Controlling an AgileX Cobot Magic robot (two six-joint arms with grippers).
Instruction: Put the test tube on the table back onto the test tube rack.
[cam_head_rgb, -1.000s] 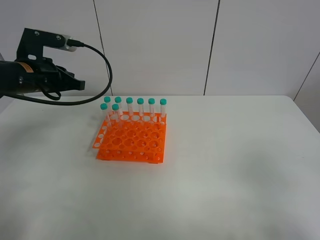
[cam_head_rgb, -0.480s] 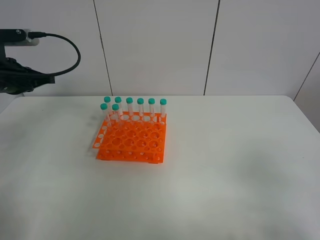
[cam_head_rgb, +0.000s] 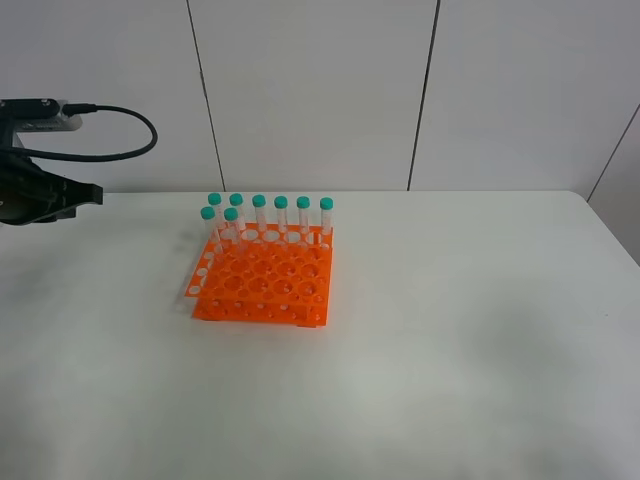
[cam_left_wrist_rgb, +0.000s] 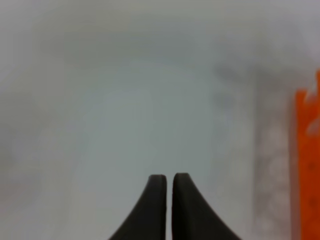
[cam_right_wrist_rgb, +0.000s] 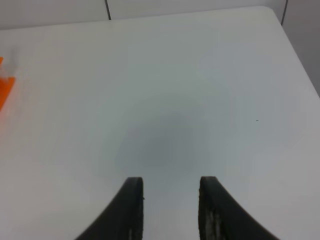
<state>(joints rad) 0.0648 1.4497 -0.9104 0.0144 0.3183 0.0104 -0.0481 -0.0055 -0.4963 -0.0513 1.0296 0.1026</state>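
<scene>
White table (cam_head_rgb: 450, 330) is carrying the orange rack (cam_head_rgb: 262, 280), where eight capped tubes (cam_head_rgb: 270, 215) are standing, so no tube is lying loose. Left gripper (cam_left_wrist_rgb: 169, 180) is hanging with fingers pressed together, rack well off to its side; right gripper (cam_right_wrist_rgb: 170, 182) is hovering spread, empty.

Bright, even, diffuse lighting throughout, with no glare anywhere. Only soft, faint shadows on the table (cam_head_rgb: 450, 350) in the exterior high view, darkest just under the test tube rack (cam_head_rgb: 262, 285), itself crisp there. Heavily blurred in the left wrist view (orange rack edge (cam_left_wrist_rgb: 306, 160) smeared, background washed to pale grey), only the dark fingertips (cam_left_wrist_rgb: 157, 200) fairly sharp. Sharper in the right wrist view, with a dim round shadow on the tabletop (cam_right_wrist_rgb: 165, 145) ahead of the fingers (cam_right_wrist_rgb: 131, 205).
</scene>
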